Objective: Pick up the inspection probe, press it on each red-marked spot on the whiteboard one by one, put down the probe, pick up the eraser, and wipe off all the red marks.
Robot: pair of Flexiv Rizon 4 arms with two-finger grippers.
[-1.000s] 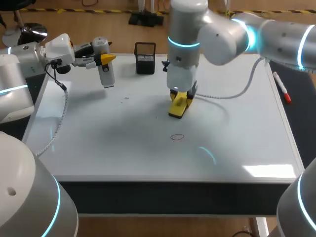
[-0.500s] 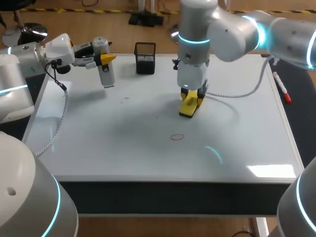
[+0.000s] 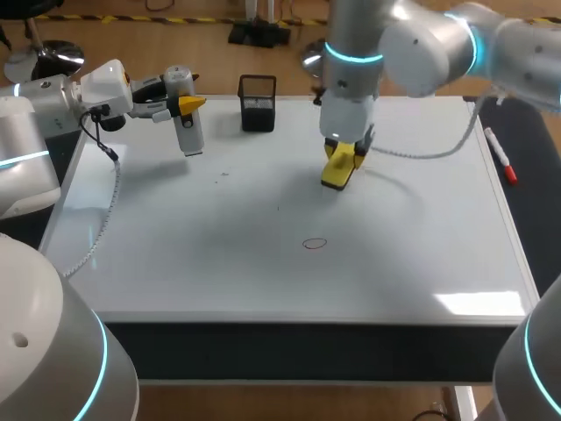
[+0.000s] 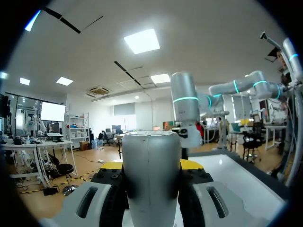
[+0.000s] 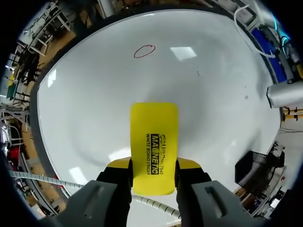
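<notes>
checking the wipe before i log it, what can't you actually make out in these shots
Head view: whether the eraser touches the whiteboard; the angle hides its underside.
Left wrist view: the inspection probe fills the foreground, hiding its own tip.
Head view: what the black holder contains; too dark and small.
Head view: faint specks; too small to tell their colour.

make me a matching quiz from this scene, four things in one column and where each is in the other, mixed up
1 inspection probe
2 eraser
3 red circle
4 black mesh holder

a drawn on the whiteboard, near its middle
b held in the right tool
c standing at the far edge
d held in the left tool

Pairs: 1-d, 2-b, 3-a, 4-c
</notes>
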